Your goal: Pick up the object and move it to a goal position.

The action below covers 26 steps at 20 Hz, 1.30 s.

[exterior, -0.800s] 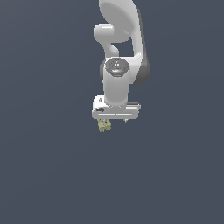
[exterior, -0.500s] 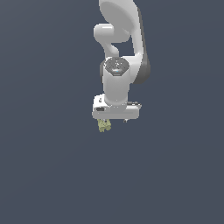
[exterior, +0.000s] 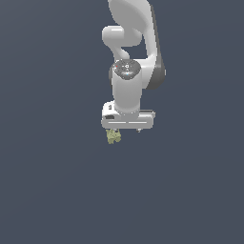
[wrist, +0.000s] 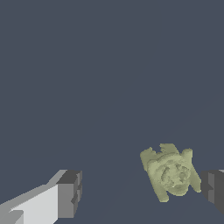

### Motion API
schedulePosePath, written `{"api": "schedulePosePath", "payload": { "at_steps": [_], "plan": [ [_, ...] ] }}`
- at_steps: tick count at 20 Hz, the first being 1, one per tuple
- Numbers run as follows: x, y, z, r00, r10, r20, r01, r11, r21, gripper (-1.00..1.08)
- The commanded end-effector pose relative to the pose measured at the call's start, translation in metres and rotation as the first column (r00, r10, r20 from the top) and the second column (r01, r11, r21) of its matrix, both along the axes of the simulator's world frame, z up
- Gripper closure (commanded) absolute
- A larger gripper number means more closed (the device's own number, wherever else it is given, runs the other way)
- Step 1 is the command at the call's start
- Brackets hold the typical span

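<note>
The object (wrist: 170,173) is a tiny, lumpy yellowish-olive thing. In the wrist view it lies between my two fingers, close against one dark finger pad (wrist: 213,191) and far from the other pad (wrist: 70,194). My gripper (wrist: 140,193) is open wide. In the exterior view the object (exterior: 113,137) shows just below the white hand, toward the exterior view's left end of it. My gripper (exterior: 126,131) points straight down there, and its fingers are barely visible. I cannot tell whether the object touches the near pad.
Only a plain dark grey-blue surface (exterior: 57,190) surrounds the arm in both views. No other objects, containers, edges or goal marker show.
</note>
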State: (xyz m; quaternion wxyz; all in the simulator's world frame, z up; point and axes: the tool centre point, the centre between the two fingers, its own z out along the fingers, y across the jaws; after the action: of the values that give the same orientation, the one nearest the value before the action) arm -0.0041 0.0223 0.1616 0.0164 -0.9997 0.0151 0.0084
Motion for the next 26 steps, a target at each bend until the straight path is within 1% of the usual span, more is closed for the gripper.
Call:
{"api": "schedulePosePath", "payload": {
  "at_steps": [1,9,12,15,17,20,23,26],
  "plan": [
    [0.000,-0.001,-0.001,1.000,-0.009,-0.001,0.009,1.000,-0.001,-0.92],
    [-0.004,-0.005,-0.007,0.994,-0.105,-0.003,0.105,0.994,-0.002,-0.92],
    [-0.006,-0.008,-0.010,0.986,-0.166,-0.005,0.166,0.986,-0.004,-0.92],
    [-0.008,-0.011,-0.015,0.971,-0.239,-0.006,0.239,0.971,-0.006,-0.92],
    [-0.010,-0.014,-0.018,0.956,-0.295,-0.007,0.295,0.956,-0.008,-0.92],
    [-0.013,-0.019,-0.023,0.925,-0.381,-0.008,0.381,0.925,-0.011,-0.92],
    [-0.017,-0.024,-0.028,0.886,-0.464,-0.009,0.464,0.886,-0.015,-0.92],
    [-0.020,-0.028,-0.033,0.840,-0.543,-0.008,0.543,0.840,-0.018,-0.92]
  ]
}}
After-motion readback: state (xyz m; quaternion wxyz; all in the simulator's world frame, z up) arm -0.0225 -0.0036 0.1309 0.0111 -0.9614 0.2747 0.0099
